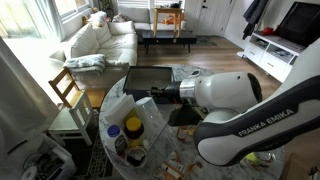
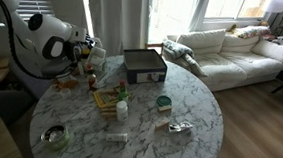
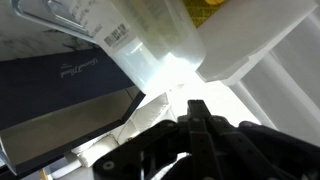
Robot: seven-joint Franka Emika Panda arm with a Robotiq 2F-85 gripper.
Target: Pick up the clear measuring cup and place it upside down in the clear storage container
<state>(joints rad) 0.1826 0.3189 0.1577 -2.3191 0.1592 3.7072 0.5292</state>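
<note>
The clear measuring cup (image 3: 150, 40) has a barcode label and fills the top of the wrist view, right at my fingertips. It also shows in an exterior view (image 1: 119, 106), tilted beside the gripper. My gripper (image 3: 195, 112) is shut, and its fingers are clear of the cup. The gripper also shows in both exterior views (image 1: 150, 94) (image 2: 84, 51), at the table's edge. The storage container (image 1: 150, 78) looks dark grey and lies flat on the table just beyond the cup. It also shows in the other exterior view (image 2: 144, 64) and in the wrist view (image 3: 60, 95).
The round marble table (image 2: 190, 102) holds clutter: a yellow-lidded bottle (image 1: 134, 127), a small green-lidded jar (image 2: 164, 103), a white bottle (image 2: 122, 110) and a metal piece (image 2: 181, 127). A wooden chair (image 1: 67, 90) and a sofa (image 1: 100, 40) stand beyond the table.
</note>
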